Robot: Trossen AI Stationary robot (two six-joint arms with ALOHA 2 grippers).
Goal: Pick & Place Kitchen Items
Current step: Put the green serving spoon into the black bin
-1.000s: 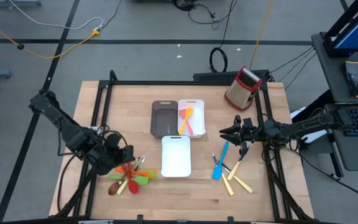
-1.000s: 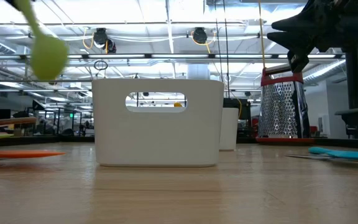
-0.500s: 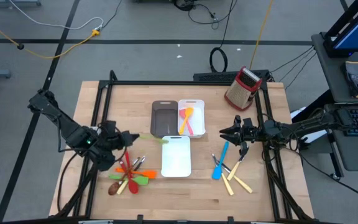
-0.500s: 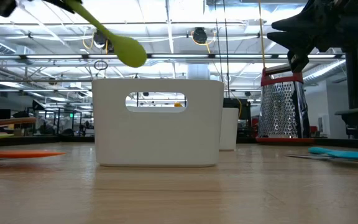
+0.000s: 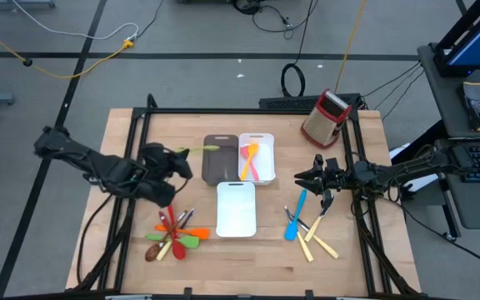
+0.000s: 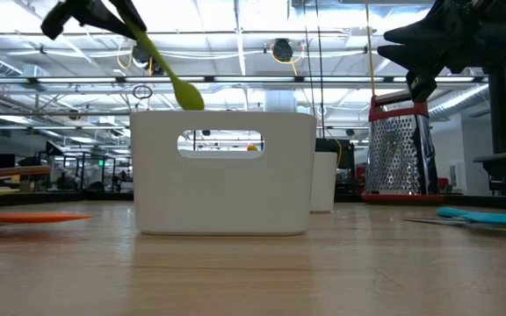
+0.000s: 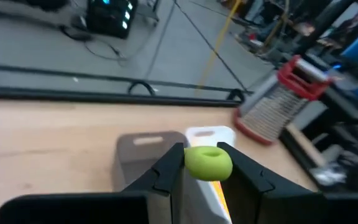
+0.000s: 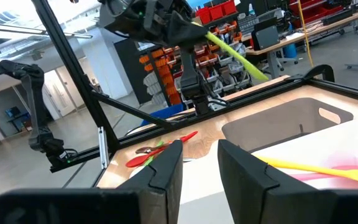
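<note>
Green spoon (image 5: 200, 150) held in air by left gripper (image 5: 173, 156), jaws clamped on its handle; bowl end points over the brown tray's (image 5: 218, 169) far left corner. In low view the spoon (image 6: 167, 67) slants down above the white bin (image 6: 223, 173). Left wrist view: green bowl (image 7: 207, 162) sits between the fingers (image 7: 168, 171), above the brown tray (image 7: 145, 158).

White bin (image 5: 257, 142) beside the brown one holds an orange spatula (image 5: 249, 158) and a pink utensil (image 5: 262, 169). White tray (image 5: 237, 208) sits just in front of both.

Pile of utensils (image 5: 173, 235) at front left: red, orange, green, brown pieces, crossing each other.

Right gripper (image 5: 301, 178) hovers right of the trays, jaws slightly apart, holding nothing. Blue spatula (image 5: 293, 217) and cream-handled knives (image 5: 315, 236) lie below it on the table (image 5: 123, 142).

Grater (image 5: 326, 117) stands at far right corner.
</note>
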